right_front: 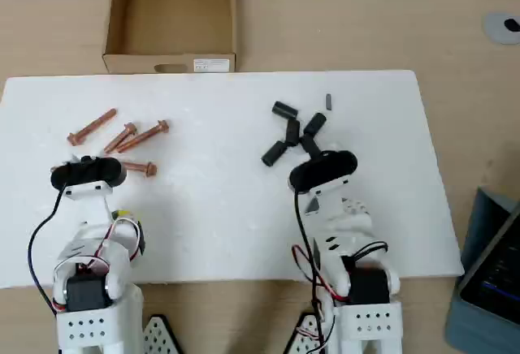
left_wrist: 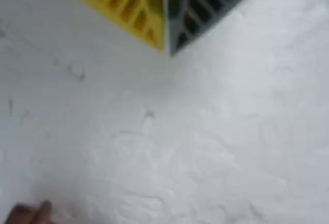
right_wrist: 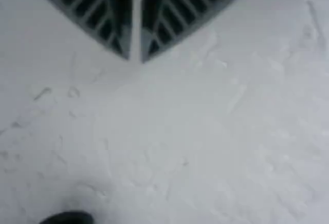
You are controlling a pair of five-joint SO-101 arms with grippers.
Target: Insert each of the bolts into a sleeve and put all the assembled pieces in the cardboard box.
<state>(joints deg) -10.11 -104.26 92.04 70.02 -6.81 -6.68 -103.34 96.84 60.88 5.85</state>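
Several copper bolts (right_front: 122,136) lie on the left of the white mat (right_front: 211,208). Several black sleeves (right_front: 292,132) lie in a loose cluster right of centre. The open cardboard box (right_front: 118,13) stands beyond the mat's far edge. My left arm (right_front: 88,174) hangs over the mat just nearer than the bolts. Its gripper (left_wrist: 167,47) is shut on nothing, with a bolt end (left_wrist: 25,215) at the picture's edge. My right arm (right_front: 322,170) hangs just nearer than the sleeves. Its gripper (right_wrist: 134,55) is shut and empty, close to one sleeve (right_wrist: 67,218).
A small grey pin (right_front: 329,101) lies beyond the sleeves. A dark grey case (right_front: 491,273) sits off the mat at the right edge. A round grey cap (right_front: 502,28) is set in the wooden table at the far right.
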